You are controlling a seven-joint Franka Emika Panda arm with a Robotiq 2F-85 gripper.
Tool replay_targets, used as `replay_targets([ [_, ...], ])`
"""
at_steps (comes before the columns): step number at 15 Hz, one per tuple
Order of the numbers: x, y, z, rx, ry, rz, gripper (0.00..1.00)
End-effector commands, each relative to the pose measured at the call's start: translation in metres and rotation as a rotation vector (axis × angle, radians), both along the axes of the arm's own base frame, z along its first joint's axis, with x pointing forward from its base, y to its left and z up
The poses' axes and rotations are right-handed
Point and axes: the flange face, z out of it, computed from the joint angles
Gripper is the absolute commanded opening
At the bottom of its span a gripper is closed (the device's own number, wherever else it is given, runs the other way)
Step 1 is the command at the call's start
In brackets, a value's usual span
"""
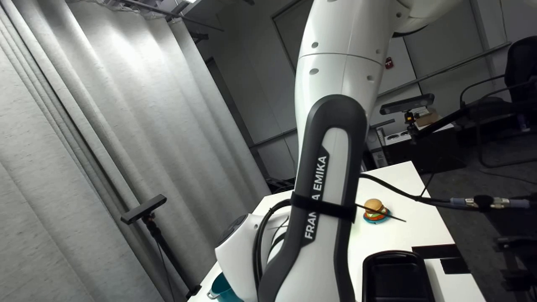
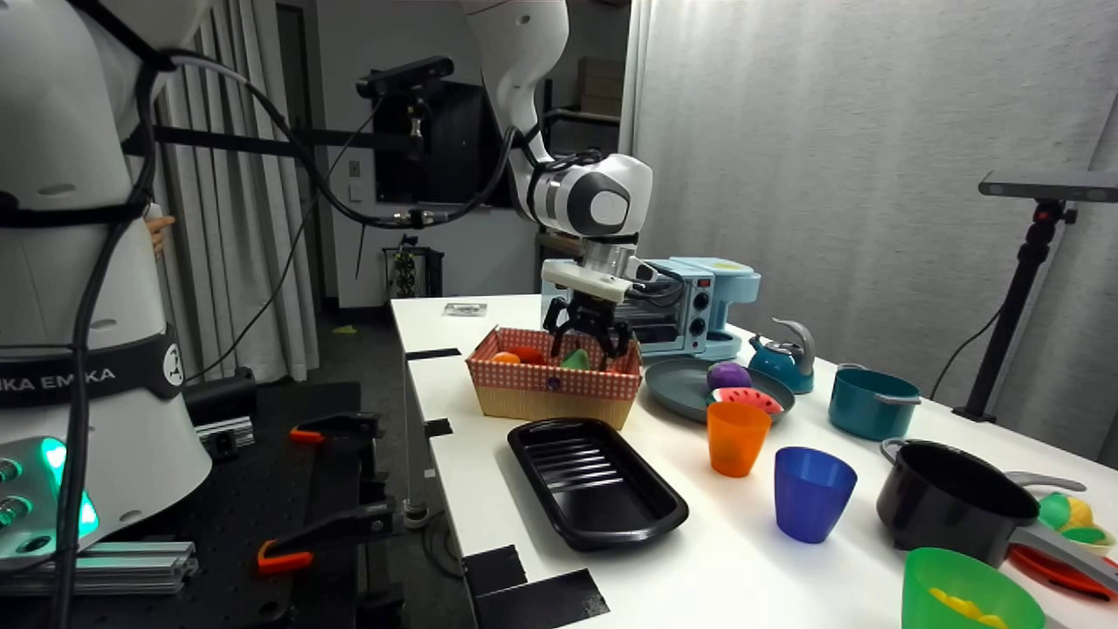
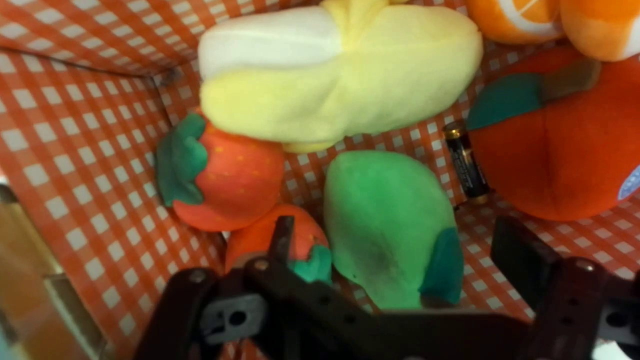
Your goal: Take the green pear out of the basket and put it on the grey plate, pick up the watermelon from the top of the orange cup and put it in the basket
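In the wrist view the green pear (image 3: 385, 215) lies in the red-checked basket (image 3: 95, 210), its darker leaf to the right. My gripper (image 3: 405, 247) is open around it, one finger on either side; gaps show between pear and fingers. In an exterior view the gripper (image 2: 590, 339) reaches down into the basket (image 2: 550, 397). Beside the basket sits the grey plate (image 2: 677, 384). A watermelon slice (image 2: 748, 399) shows just above the rim of the orange cup (image 2: 736, 445), overlapping the plate's near edge; I cannot tell which bears it.
Around the pear are a banana (image 3: 340, 85), a strawberry (image 3: 235, 180), a battery (image 3: 465, 162) and a large red fruit (image 3: 550, 150). Outside stand a black tray (image 2: 598, 480), blue cup (image 2: 812, 498), black pot (image 2: 948, 502), teal pot (image 2: 869, 406) and toaster oven (image 2: 664, 314). A purple fruit (image 2: 728, 376) is on the plate.
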Motion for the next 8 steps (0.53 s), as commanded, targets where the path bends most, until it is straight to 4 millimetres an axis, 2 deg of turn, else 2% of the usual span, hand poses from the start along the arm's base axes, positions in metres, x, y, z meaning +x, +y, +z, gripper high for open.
replay_targets([
  [1,0.0051,0.0026,-0.0075,0.000,-0.016,-0.027,0.89],
  [2,0.0042,0.0024,-0.0085,-0.004,-0.013,-0.030,0.72],
  [8,0.0042,0.0025,-0.0078,-0.019,-0.014,-0.048,0.27],
])
